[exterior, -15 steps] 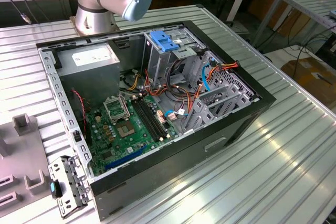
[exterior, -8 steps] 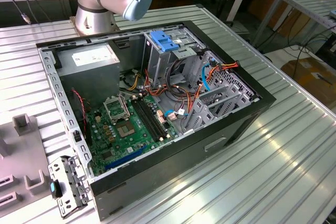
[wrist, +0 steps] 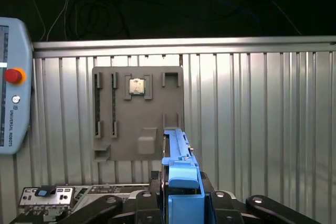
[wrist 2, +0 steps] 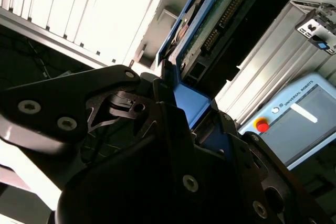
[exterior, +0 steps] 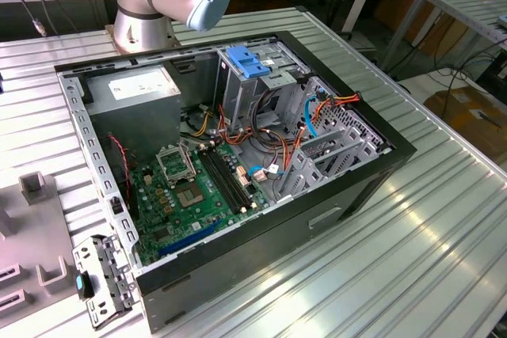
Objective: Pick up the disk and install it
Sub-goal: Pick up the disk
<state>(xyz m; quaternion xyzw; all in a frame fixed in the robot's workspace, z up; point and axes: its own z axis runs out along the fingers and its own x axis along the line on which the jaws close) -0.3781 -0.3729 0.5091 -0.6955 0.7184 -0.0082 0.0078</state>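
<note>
Between the black fingers of the tool [wrist: 182, 186], pinched edge-on, sits the disk [wrist: 177, 148]: a flat rectangular silver-grey metal hard drive with blue plastic side rails. The second wrist view shows its green circuit-board face and one blue rail running away from the tool. The fingers are pressed against the blue rails on either side, so the disk is held by the arm and does not lie on the ribbed aluminium counter [exterior: 412, 259].

Beyond the disk in the first wrist view lies a flat grey plastic fixture plate [wrist: 121, 129] carrying a small square processor chip [wrist: 137, 86], with a pale blue-grey teach pendant [wrist: 13, 108] near it. The disk looks to be raised over that end of the counter, apart from the open black computer case [exterior: 238, 140].

Judging from this, the pick-up is done and the installing is not: the disk is nowhere in the case. Seating it would call for bringing it across to the grey metal drive cage [exterior: 265, 93], which has a light-blue plastic bracket [exterior: 248, 62] on top. The rails must be square with the cage's guides and kept clear of the orange and red cables beside it. Which slot is free I cannot tell.
</note>
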